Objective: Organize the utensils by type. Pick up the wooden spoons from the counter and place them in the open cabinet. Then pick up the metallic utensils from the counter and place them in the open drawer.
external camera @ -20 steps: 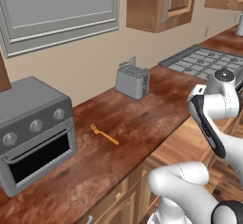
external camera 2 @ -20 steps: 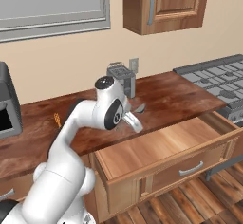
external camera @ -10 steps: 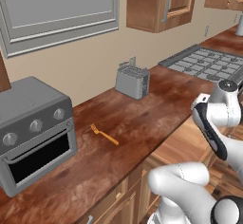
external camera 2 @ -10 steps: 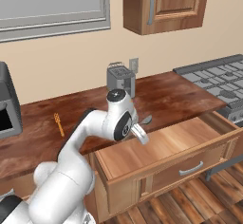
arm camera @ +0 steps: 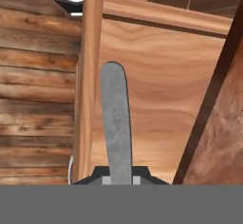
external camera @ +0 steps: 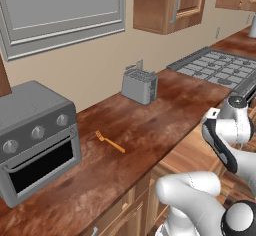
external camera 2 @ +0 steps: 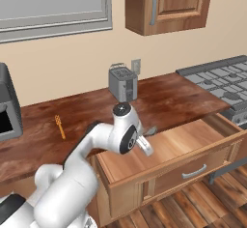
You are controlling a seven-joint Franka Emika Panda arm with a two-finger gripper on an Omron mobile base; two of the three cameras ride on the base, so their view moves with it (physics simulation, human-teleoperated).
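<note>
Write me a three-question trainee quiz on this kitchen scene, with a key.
1. True or false: the fork lies in the drawer.
2. What is the claw holding? A) a grey utensil B) a cup C) nothing
3. Fill in: on the counter, the fork lies between the oven and the ____.

Key: 1 false, it lies on the counter. 2 A. 3 toaster.
</note>
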